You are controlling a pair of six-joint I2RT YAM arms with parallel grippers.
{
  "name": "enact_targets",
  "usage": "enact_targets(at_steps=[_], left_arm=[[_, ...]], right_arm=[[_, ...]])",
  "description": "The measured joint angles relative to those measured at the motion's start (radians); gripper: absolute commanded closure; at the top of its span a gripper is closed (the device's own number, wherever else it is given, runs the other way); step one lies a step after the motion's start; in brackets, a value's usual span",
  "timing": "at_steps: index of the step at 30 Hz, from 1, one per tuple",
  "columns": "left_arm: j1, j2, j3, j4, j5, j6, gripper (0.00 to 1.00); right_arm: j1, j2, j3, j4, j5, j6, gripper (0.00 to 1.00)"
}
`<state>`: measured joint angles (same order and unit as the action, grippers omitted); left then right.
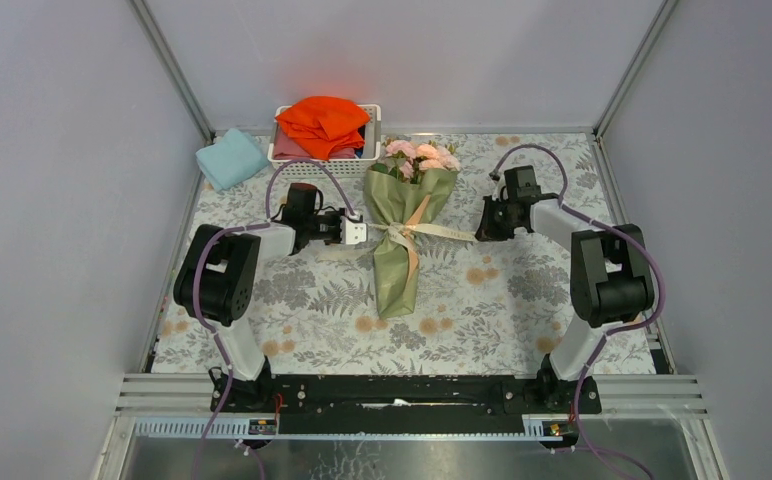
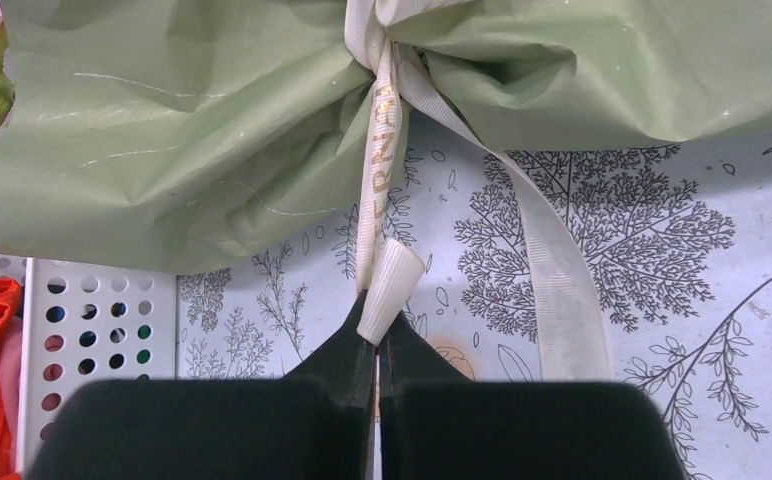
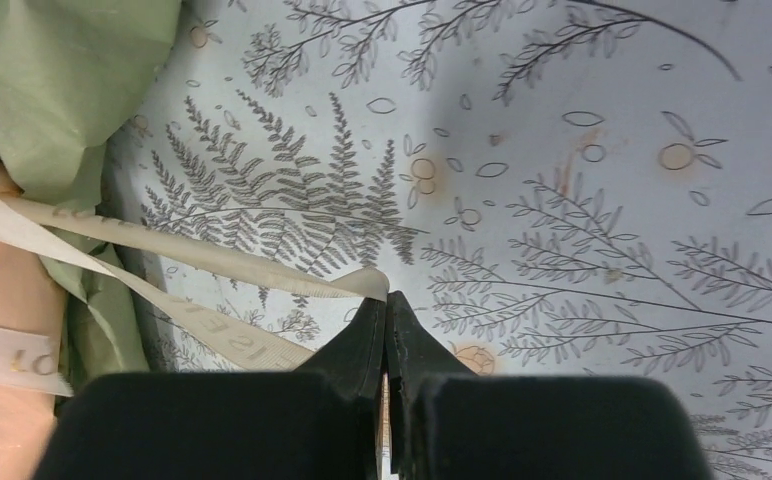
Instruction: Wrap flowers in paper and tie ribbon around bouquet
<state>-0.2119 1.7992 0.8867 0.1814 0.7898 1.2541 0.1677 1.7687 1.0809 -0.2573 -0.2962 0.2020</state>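
Note:
The bouquet lies in the middle of the table, a cone of olive-green paper with a peach edge. Pink flowers show at its wide far end. The cream ribbon is cinched round the cone's waist and runs out to both sides. My left gripper is shut on a folded piece of ribbon just left of the cone. My right gripper is shut on the other ribbon end, right of the cone. Both strands look taut.
A white perforated basket holding a bright orange cloth stands at the back, close behind the left gripper. A light-blue folded cloth lies at the back left. Grey walls enclose the fern-patterned table.

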Motion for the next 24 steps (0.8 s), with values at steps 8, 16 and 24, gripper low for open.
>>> enact_targets(at_steps=[8,16,24], left_arm=[[0.003,0.0,0.0,-0.003,-0.001,0.007,1.0],[0.006,0.0,0.0,-0.004,0.0,0.039,1.0],[0.013,0.005,0.0,-0.005,0.001,0.061,1.0]], right_arm=[[-0.037,0.032,0.0,-0.003,0.0,-0.007,1.0],[-0.066,0.043,0.0,-0.003,-0.001,-0.016,1.0],[-0.066,0.053,0.0,-0.003,-0.003,-0.025,1.0]])
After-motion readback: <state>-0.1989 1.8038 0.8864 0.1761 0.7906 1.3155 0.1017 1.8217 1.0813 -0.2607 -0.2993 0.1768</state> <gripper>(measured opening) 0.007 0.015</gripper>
